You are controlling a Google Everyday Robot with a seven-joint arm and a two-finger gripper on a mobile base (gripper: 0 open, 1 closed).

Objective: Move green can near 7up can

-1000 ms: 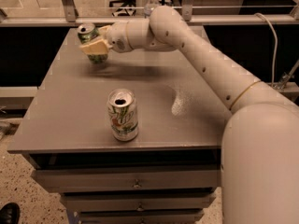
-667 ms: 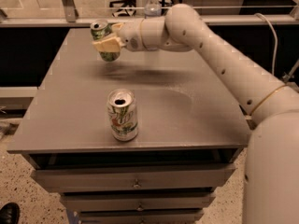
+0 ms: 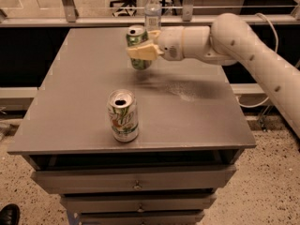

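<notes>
the gripper (image 3: 139,52) is over the far part of the grey table (image 3: 70,102), reaching in from the picture's right at the end of the thick white arm (image 3: 243,46). its jaws are clamped on the green can (image 3: 135,37). one cream finger (image 3: 143,53) lies across the front of the can's middle, and the other is hidden behind it. the can stands roughly upright in the grip, silver top above the jaws and dark green base showing below them. it seems to hang just off the surface, with a dark shadow on the tabletop under the jaws.

the 7up can (image 3: 123,116) stands upright on the table, well apart from the jaws, nearer the camera and slightly to the picture's left of them, close to the front edge. its open top faces up.

beyond the jaws, on the table near its far edge, stands a clear water bottle (image 3: 153,11). under the tabletop, far below the jaws, are stacked drawers (image 3: 136,179).
</notes>
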